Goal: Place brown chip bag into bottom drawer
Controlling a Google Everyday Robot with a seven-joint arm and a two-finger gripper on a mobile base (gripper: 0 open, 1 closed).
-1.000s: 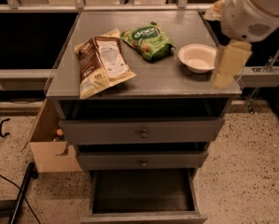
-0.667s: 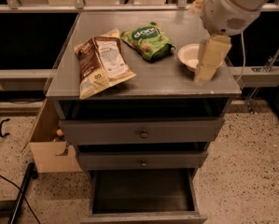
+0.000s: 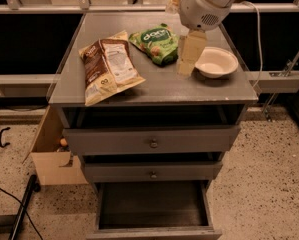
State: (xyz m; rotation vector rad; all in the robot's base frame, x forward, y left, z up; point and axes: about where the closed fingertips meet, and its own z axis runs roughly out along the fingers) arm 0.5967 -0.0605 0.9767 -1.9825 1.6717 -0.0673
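Gripper [image 3: 187, 68] hovering between green bag [image 3: 155, 44] and bowl [image 3: 216, 61], grasp unreadable; brown chip bag [image 3: 109, 66] lying near front-left edge; bottom drawer [image 3: 154, 206] gaping open.

Cropped at top — the arm [image 3: 209, 1] (gripper [image 3: 185, 70] over tabletop [image 3: 159, 88]).

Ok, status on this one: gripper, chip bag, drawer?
Gripper high over cabinet top, between green snack bag and white bowl. Brown chip bag flat on the top, not held. Bottom drawer open. Green snack bag lies between gripper and chip bag.

Left to right: brown chip bag [image 3: 109, 71], snack bag [image 3: 156, 44], gripper [image 3: 186, 70], bowl [image 3: 216, 62] (bottom drawer [image 3: 151, 204] below).
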